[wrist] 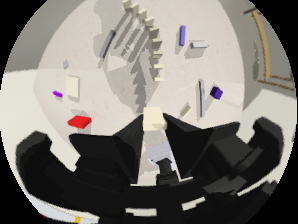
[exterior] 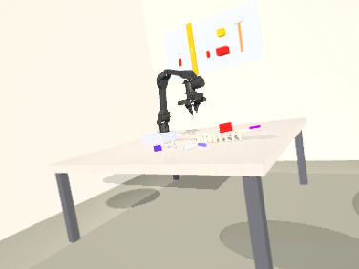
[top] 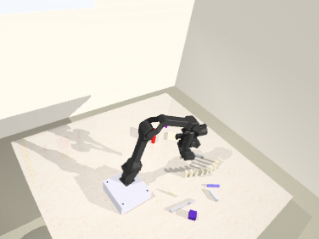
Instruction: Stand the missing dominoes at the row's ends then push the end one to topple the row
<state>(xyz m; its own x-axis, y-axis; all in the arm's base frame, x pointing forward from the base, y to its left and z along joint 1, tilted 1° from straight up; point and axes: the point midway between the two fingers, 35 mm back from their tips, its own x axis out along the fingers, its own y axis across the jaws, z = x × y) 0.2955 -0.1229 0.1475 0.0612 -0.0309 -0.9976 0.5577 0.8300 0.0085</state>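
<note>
My gripper [top: 187,157] [exterior: 193,113] [wrist: 153,116] is shut on a cream domino, whose pale end shows between the fingertips in the wrist view. It is raised well above the table, pointing down. A curved row of several cream dominoes [top: 195,173] [exterior: 220,137] [wrist: 156,44] stands upright. In the wrist view its near end is ahead of the fingertips, with no contact seen. A thin cream piece [top: 169,191] [wrist: 186,111] lies near the base side. A wider cream block [top: 171,136] [wrist: 72,86] lies on the other side.
A red block [top: 153,136] [exterior: 225,127] [wrist: 79,122] and a magenta piece [exterior: 255,127] [wrist: 57,94] lie beyond. A dark grey bar [wrist: 107,44] lies beside the row. Opposite are a violet stick [top: 213,186] [wrist: 182,35], a pale bar [wrist: 199,45], a long grey bar [top: 182,205] and a purple cube [top: 193,215].
</note>
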